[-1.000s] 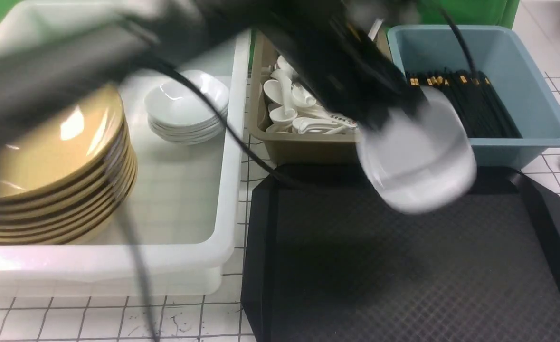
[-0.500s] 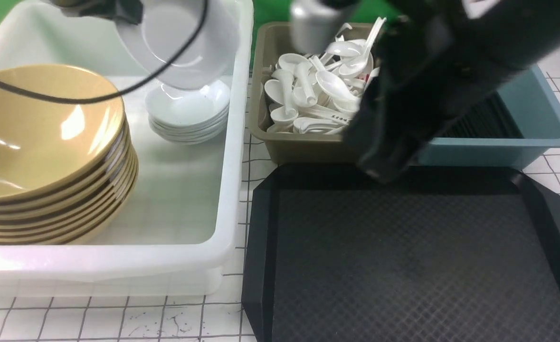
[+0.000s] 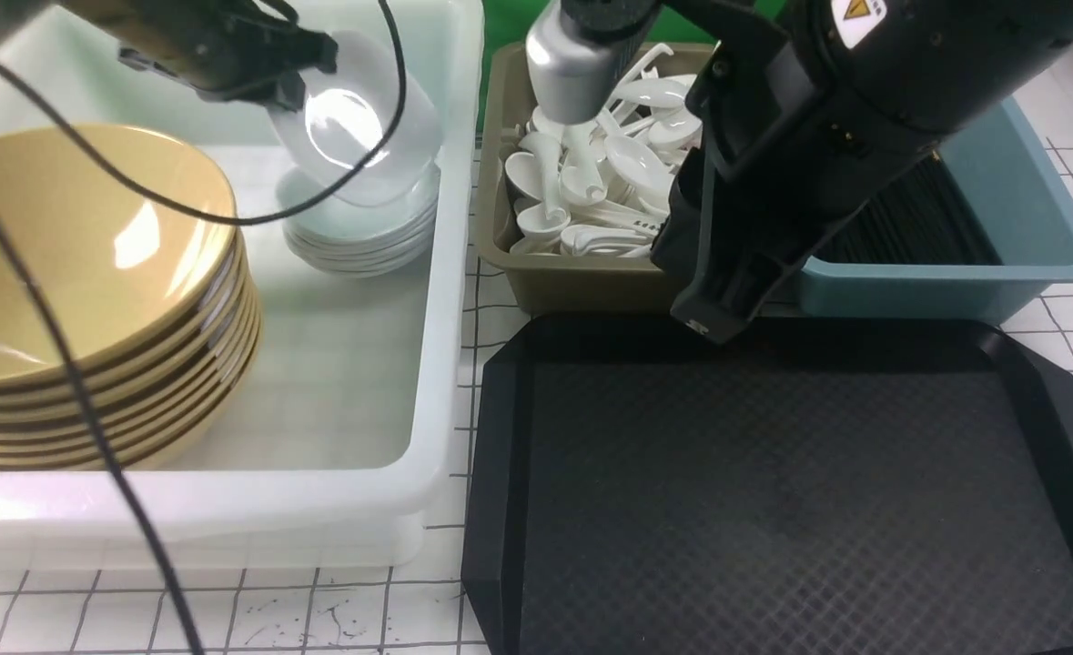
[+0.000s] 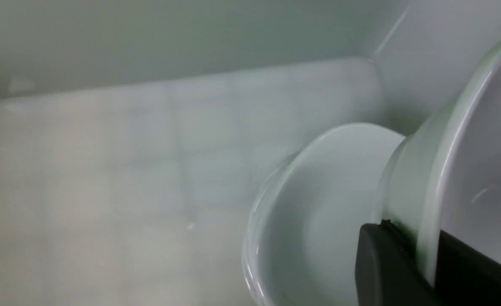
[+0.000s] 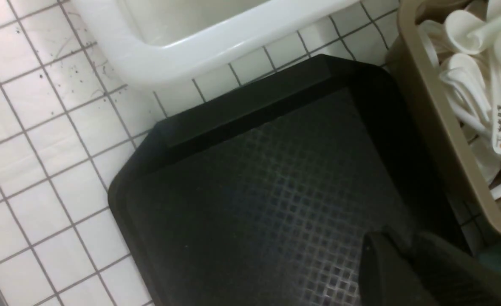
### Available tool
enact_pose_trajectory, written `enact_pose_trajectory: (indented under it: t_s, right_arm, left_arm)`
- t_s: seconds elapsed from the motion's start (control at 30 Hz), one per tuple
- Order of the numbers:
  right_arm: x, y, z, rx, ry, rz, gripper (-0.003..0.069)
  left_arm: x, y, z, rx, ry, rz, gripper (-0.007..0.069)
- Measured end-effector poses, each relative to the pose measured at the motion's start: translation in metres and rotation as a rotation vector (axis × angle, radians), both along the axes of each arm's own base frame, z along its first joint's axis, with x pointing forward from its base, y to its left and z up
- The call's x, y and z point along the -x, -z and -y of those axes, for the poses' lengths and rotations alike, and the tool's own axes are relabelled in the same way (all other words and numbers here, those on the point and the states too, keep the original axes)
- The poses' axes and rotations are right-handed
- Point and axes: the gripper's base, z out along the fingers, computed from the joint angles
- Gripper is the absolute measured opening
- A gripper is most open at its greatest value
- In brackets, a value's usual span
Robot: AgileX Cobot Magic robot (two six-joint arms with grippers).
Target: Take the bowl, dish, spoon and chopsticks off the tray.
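**Dish clear of tray**

Front: my left gripper [image 3: 292, 86] pinches the dish [image 3: 359, 127], tilted to settle onto stacked white dishes [image 3: 354, 246] left of the tray [image 3: 498, 455]. Left wrist: rim clamped (good). Right wrist: right gripper [image 5: 407, 265] narrow, empty, over the tray.

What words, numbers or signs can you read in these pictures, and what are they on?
Yellow triangle warning sign, no words: on a sticker on the right arm.
Tiny dark print with an orange dot: on a white spoon handle in the olive-brown bin, too small to read.
No other text shows.
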Motion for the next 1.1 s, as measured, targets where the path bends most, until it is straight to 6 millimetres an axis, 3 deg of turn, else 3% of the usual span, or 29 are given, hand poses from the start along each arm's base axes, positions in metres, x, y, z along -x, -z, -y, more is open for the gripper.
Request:
enact_pose_trajectory:
  t_s: [0.23,0.37,0.43,0.57,0.63,0.7,0.77,0.83,0.97,1.0,1.1]
  right_arm:
    - [-0.002,0.0,0.001,0.014,0.004,0.012,0.012]
    - [-0.001,0.0,0.001,0.014,0.003,0.012,0.012]
    - [-0.001,0.0,0.001,0.014,0.003,0.012,0.012]
    - [-0.001,0.0,0.001,0.015,0.004,0.013,0.012]
    - [-0.001,0.0,0.001,0.015,0.004,0.014,0.012]
    - [-0.001,0.0,0.001,0.016,0.004,0.013,0.012]
    - [-0.001,0.0,0.001,0.017,0.004,0.014,0.012]
    - [-0.002,0.0,0.001,0.015,0.009,0.013,0.012]
    - [0.002,-0.005,0.004,0.002,0.017,0.023,0.012]
    - [0.005,-0.01,0.007,-0.012,0.02,0.032,0.012]
    - [0.017,-0.02,0.019,-0.052,0.033,0.061,0.012]
  left_arm:
    - [-0.025,0.019,0.001,-0.025,0.021,-0.065,0.0018]
    - [-0.028,0.026,0.0,-0.058,0.045,-0.102,0.0089]
    - [-0.027,0.032,-0.001,-0.09,0.065,-0.14,0.0209]
    - [-0.026,0.029,-0.001,-0.117,0.073,-0.146,0.0373]
    - [-0.024,0.014,-0.002,-0.13,0.077,-0.134,0.0513]
    - [-0.02,-0.003,-0.001,-0.131,0.081,-0.118,0.0577]
    - [-0.017,-0.014,-0.001,-0.13,0.082,-0.107,0.0599]
    - [-0.006,-0.043,-0.001,-0.122,0.073,-0.084,0.0615]
    - [0.028,-0.102,-0.003,-0.109,0.059,-0.011,0.054]
    - [0.042,-0.122,-0.004,-0.103,0.052,0.024,0.0484]
    - [0.075,-0.149,-0.006,-0.098,0.045,0.06,0.0342]
